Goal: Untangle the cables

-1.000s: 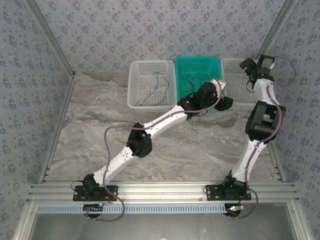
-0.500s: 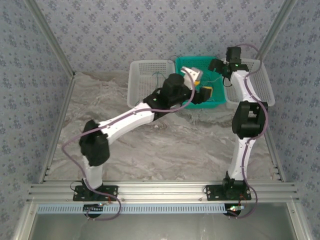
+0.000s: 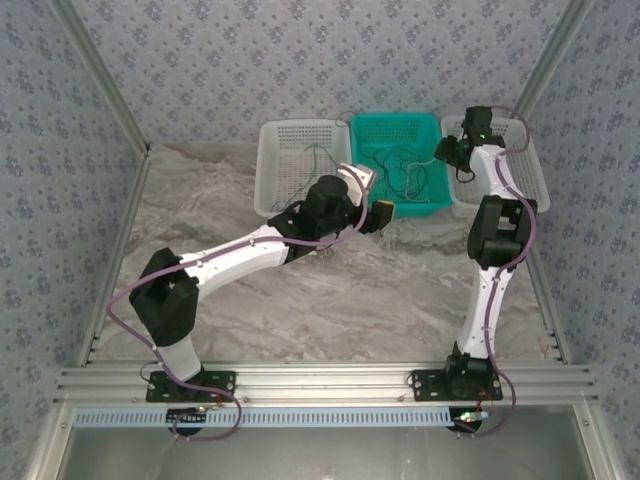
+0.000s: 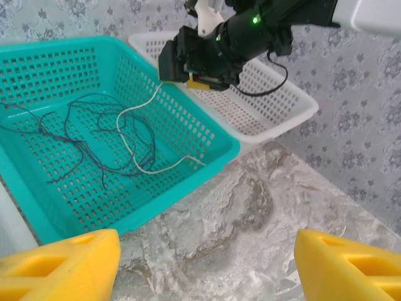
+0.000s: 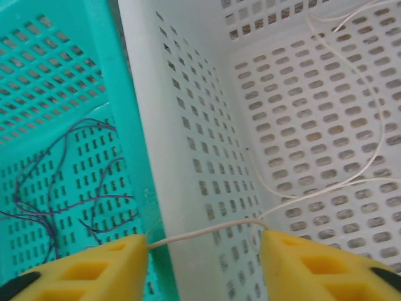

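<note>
marble surface (image 3: 300,290), bearing three perforated baskets in a row along its far edge; left white basket (image 3: 275,170), holding one thin dark wire (image 3: 316,158), its colour too faint to name, the basket's near right corner covered by the left arm (image 3: 250,245); teal basket (image 4: 188,128) in the middle, holding a loose tangle of bluish-purple wires (image 4: 94,157) on its floor; right white basket (image 5: 207,157), just beside the teal one, rim against rim, holding loops of a whitish wire (image 5: 207,229); this wire lies across both rims, its long axis running left to right between the two baskets, one end on the teal floor near the front right corner, its far loops cut off at the frame edge in the right wrist view; left claw (image 4: 207,257), at the teal basket's front, fingers wide apart, nothing between them; right claw (image 5: 203,241), above the adjoining rims, fingers partly apart, the whitish wire spanning the gap; no grip on it can be made out.
</note>
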`<action>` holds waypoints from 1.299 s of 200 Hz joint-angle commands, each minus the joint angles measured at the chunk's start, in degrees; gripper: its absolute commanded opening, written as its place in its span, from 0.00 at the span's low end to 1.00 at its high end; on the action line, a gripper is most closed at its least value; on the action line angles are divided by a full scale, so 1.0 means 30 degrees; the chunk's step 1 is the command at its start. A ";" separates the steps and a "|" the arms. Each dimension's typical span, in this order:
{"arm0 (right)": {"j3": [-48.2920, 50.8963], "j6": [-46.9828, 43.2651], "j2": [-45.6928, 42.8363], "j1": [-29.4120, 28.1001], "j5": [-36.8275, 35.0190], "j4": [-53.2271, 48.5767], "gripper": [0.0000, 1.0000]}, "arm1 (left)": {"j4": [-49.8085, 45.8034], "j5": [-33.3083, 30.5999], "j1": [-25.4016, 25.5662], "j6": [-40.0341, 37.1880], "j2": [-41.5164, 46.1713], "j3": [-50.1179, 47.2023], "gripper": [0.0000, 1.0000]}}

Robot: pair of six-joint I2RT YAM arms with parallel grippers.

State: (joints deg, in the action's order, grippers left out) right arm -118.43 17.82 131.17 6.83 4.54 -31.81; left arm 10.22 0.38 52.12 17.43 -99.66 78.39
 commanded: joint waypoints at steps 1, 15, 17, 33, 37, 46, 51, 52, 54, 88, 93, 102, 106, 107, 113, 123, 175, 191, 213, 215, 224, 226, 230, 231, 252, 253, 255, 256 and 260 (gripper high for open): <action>-0.0528 0.0136 0.0221 0.0121 0.0531 0.0019 0.44 | 0.0849 0.0251 0.0032 0.0399 0.0026 0.0485 0.74; -0.0625 0.0167 0.0191 0.0125 0.0769 0.0030 0.36 | 0.0928 0.0256 0.0030 0.0372 0.0033 0.0439 0.74; -0.0658 0.0200 0.0191 0.0125 0.0794 0.0029 0.35 | 0.0929 0.0232 0.0044 0.0371 0.0027 0.0419 0.74; -0.0717 0.0196 0.0134 0.0125 0.1017 0.0114 0.22 | 0.0974 0.0224 0.0033 0.0515 0.0026 0.0358 0.74; -0.0786 0.0217 0.0133 0.0111 0.1071 0.0092 0.20 | 0.1030 0.0222 0.0030 0.0541 0.0026 0.0327 0.74; -0.0835 0.0205 0.0132 0.0079 0.1196 0.0042 0.15 | 0.1083 0.0255 0.0043 0.0646 0.0045 0.0245 0.74; -0.0875 0.0200 0.0105 0.0055 0.1274 0.0072 0.13 | 0.1129 0.0268 0.0037 0.0689 0.0055 0.0207 0.74; -0.0855 0.0191 0.0104 0.0047 0.1287 0.0079 0.12 | 0.1132 0.0275 0.0034 0.0691 0.0055 0.0208 0.74; -0.0862 0.0199 0.0089 0.0055 0.1312 0.0099 0.12 | 0.1120 0.0281 0.0031 0.0715 0.0055 0.0201 0.74; -0.0893 -0.0014 -0.0175 0.0043 0.1733 0.0324 0.00 | 0.1135 0.0239 0.0030 0.0752 0.0222 -0.0123 0.74; -0.0840 -0.0149 -0.0279 0.0035 0.1842 0.0439 0.00 | 0.1135 0.0210 0.0037 0.0752 0.0256 -0.0158 0.74; -0.0712 -0.0219 -0.0556 0.0029 0.1916 0.0622 0.00 | 0.1128 0.0152 0.0034 0.0727 0.0369 -0.0300 0.74; -0.0633 -0.0230 -0.0709 0.0011 0.1958 0.0724 0.00 | 0.1135 0.0115 0.0032 0.0709 0.0426 -0.0358 0.74; -0.0617 -0.0229 -0.0757 0.0025 0.1952 0.0772 0.00 | 0.1135 0.0111 0.0031 0.0701 0.0431 -0.0368 0.74; -0.0434 -0.0221 -0.1044 0.0042 0.2003 0.1049 0.00 | 0.1097 0.0079 0.0012 0.0694 0.0544 -0.0484 0.74; 0.0073 -0.0048 -0.1652 0.0096 0.1933 0.1689 0.00 | 0.1049 0.0005 0.0009 0.0666 0.0718 -0.0662 0.74; 0.1684 0.1849 -0.2911 0.0808 0.0939 0.3451 0.46 | 0.0937 -0.0087 0.0001 0.0512 0.2395 -0.2134 0.74; 0.1187 0.2428 -0.2086 0.1308 0.2096 0.3023 0.50 | 0.0955 0.0077 0.0019 0.0319 0.3128 -0.2910 0.75; 0.1229 0.4155 -0.1064 0.2089 0.4452 0.3698 0.68 | 0.0837 -0.0127 0.0002 0.0227 0.3979 -0.3749 0.75; 0.1204 0.4295 -0.0950 0.2125 0.4608 0.3743 0.70 | 0.0825 -0.0179 0.0008 0.0211 0.4024 -0.3832 0.75; 0.1032 0.4564 -0.0510 0.2259 0.5513 0.3945 0.74 | 0.0712 -0.0273 -0.0008 0.0181 0.4206 -0.4003 0.75; 0.1001 0.4573 -0.0453 0.2278 0.5716 0.3988 0.74 | 0.0700 -0.0296 -0.0002 0.0170 0.4261 -0.4021 0.75; 0.0893 0.4607 -0.0281 0.2265 0.6061 0.4055 0.75 | 0.0668 -0.0303 -0.0024 0.0168 0.4287 -0.4072 0.75; 0.0878 0.4621 -0.0221 0.2250 0.6142 0.4063 0.76 | 0.0667 -0.0303 -0.0026 0.0182 0.4295 -0.4085 0.75; 0.1007 0.5342 0.0411 0.2239 0.7644 0.4861 0.78 | 0.0739 -0.0273 -0.0026 0.0305 0.4086 -0.4135 0.75; 0.1053 0.5384 0.0433 0.2237 0.7710 0.4935 0.78 | 0.0747 -0.0259 -0.0027 0.0324 0.4063 -0.4132 0.75; 0.1138 0.5496 0.0449 0.2250 0.7876 0.5137 0.78 | 0.0745 -0.0248 -0.0028 0.0352 0.4030 -0.4136 0.75; 0.1177 0.5549 0.0452 0.2257 0.7958 0.5190 0.78 | 0.0750 -0.0246 -0.0029 0.0376 0.4006 -0.4147 0.75; 0.1277 0.5752 0.0511 0.2275 0.8239 0.5558 0.78 | 0.0807 -0.0181 -0.0029 0.0463 0.3903 -0.4109 0.75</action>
State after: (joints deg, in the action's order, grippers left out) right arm -114.52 30.50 130.41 14.17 20.45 -19.31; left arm 11.81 0.32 52.12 18.92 -88.05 66.48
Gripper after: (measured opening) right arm 0.779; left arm 0.753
